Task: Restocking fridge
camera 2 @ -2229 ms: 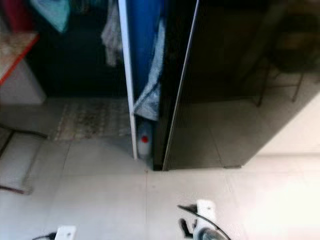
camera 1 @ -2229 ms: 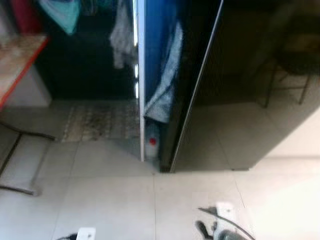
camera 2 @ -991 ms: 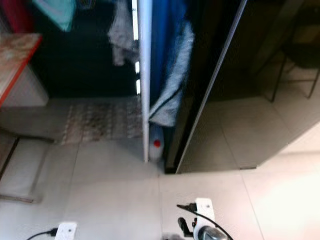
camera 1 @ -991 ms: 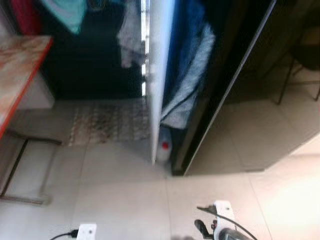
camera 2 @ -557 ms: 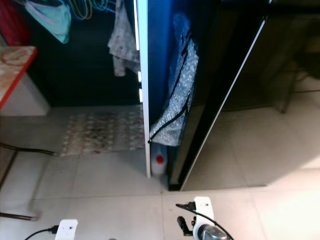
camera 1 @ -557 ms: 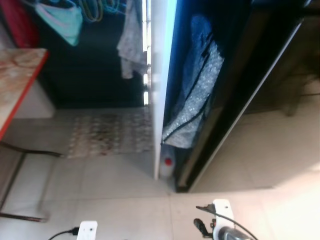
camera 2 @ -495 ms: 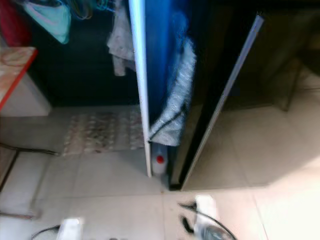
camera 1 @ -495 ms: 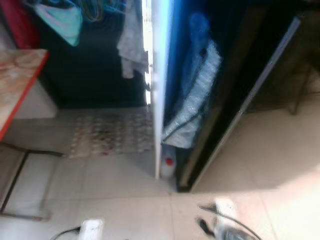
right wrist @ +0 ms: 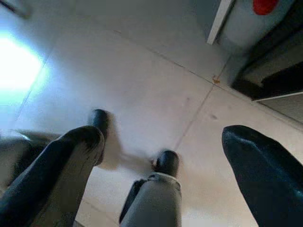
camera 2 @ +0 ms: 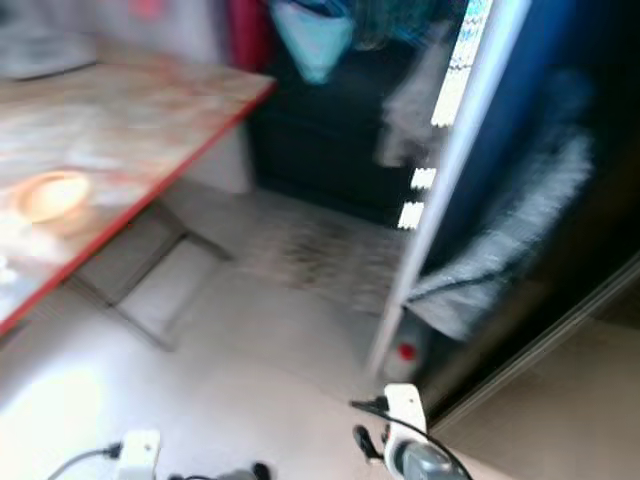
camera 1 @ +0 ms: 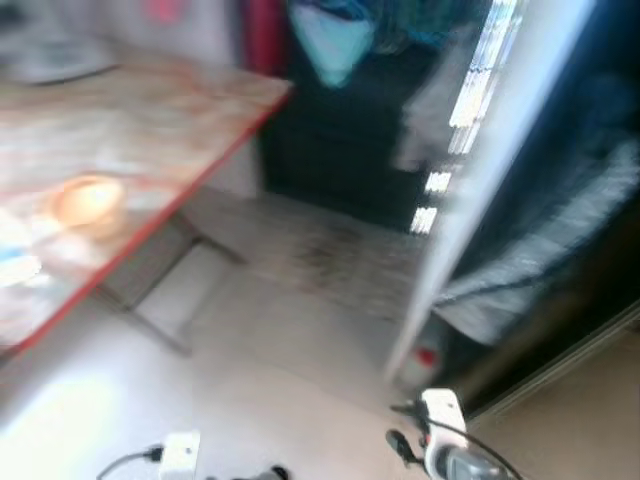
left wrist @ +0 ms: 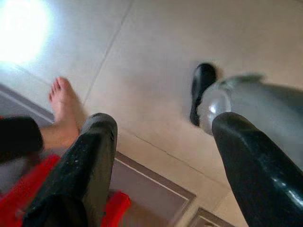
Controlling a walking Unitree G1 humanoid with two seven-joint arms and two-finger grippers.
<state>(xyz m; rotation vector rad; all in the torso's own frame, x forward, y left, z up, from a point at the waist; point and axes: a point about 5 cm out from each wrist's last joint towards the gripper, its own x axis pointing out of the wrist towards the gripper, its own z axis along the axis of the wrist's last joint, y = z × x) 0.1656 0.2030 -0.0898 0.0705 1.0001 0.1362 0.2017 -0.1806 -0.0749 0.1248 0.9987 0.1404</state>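
Honestly the restocking looks like it's barely started, going by what's here. The tall dark glossy fridge (camera 2: 560, 340) is off on the robot's right with its door looking closed, and nothing I can see has gone into it. Both arms hang low over the pale tiled floor (right wrist: 142, 90): the left gripper (left wrist: 161, 156) has its jaws spread wide and empty, and the right gripper (right wrist: 161, 156) is the same, apart with nothing between them. The head views are pretty smeared, but you can make out a marble-patterned bench with a red edge (camera 1: 150, 130) on the left, carrying a blurry orange-ish round thing (camera 1: 85, 198) I can't identify. A small plastic bottle with a red cap (camera 2: 404, 353) sits on the floor just beside the fridge. So my read: fetching stock, opening the door and loading all remain.
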